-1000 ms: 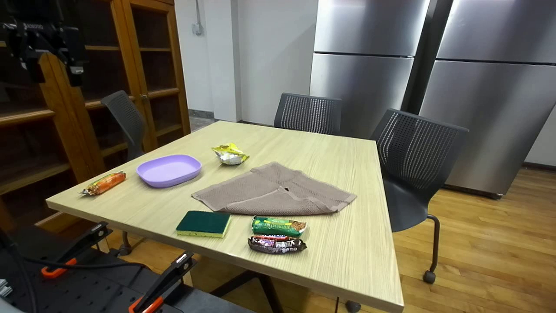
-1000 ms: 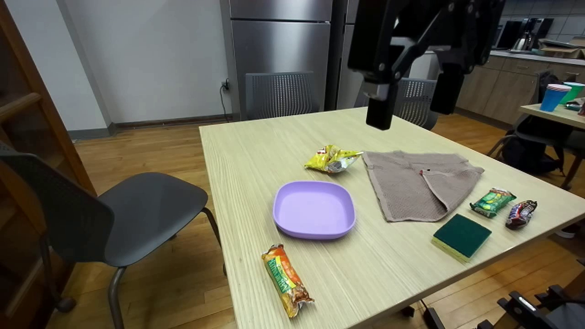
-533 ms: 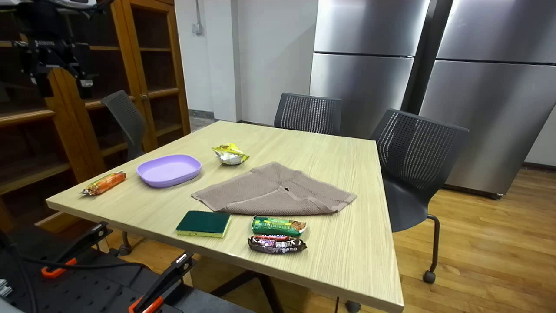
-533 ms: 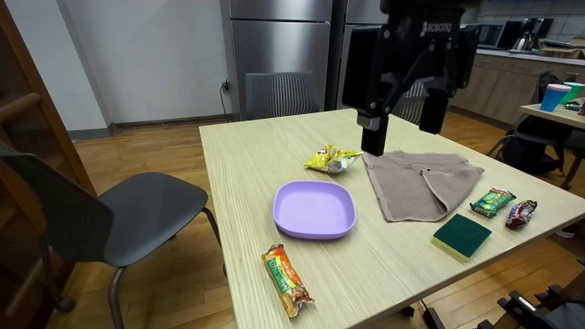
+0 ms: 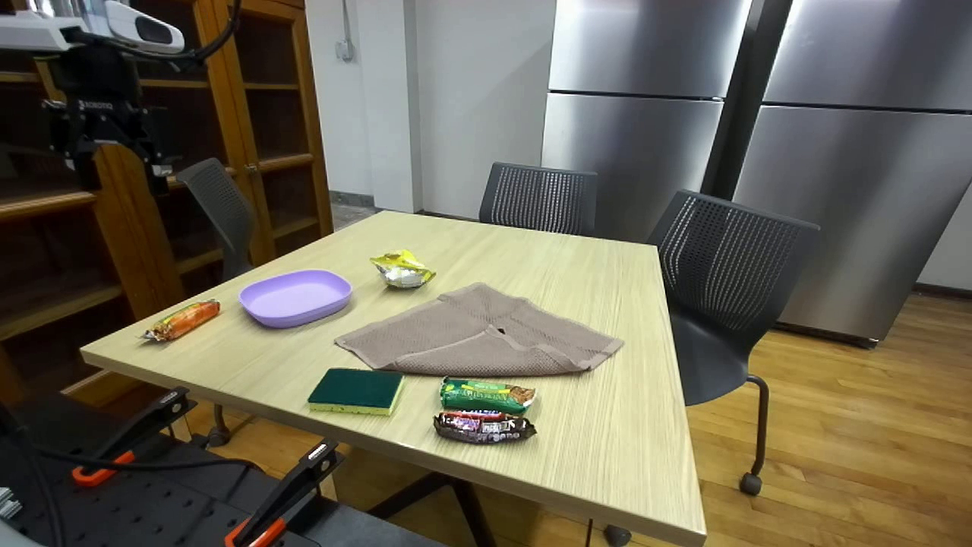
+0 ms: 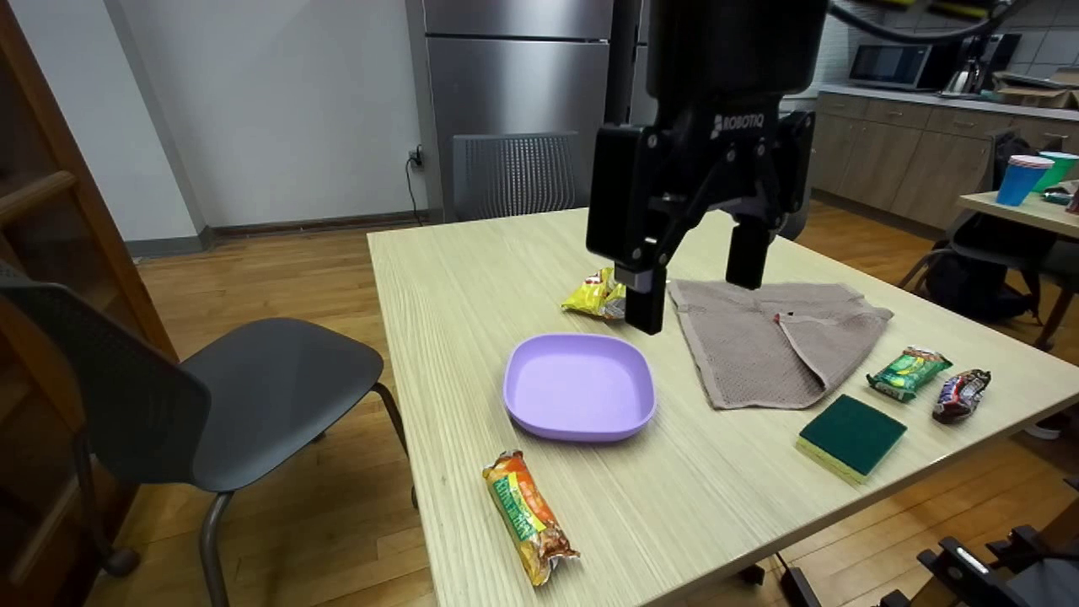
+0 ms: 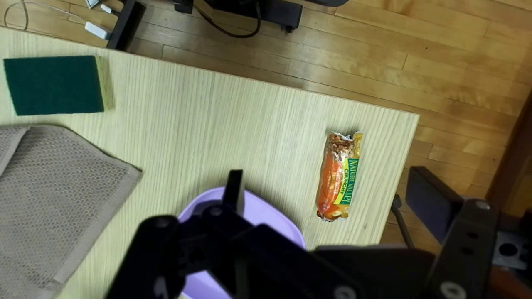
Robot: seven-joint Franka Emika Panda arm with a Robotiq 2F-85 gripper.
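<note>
In an exterior view, the black two-fingered gripper (image 6: 695, 287) hides one end of the crumpled, shiny yellow snack bag (image 6: 594, 295). In the wrist view, the gripper looks blurry and covers much of the square purple plastic plate (image 7: 271, 214). The bumpy brown-grey cloth towel (image 7: 62, 199) runs off that view's left side and bottom. The white arm (image 5: 125, 26) is cut off at the top of an exterior view. In an exterior view, the words on the dark brown foil wrapper (image 6: 961, 396) are too tiny to read.
</note>
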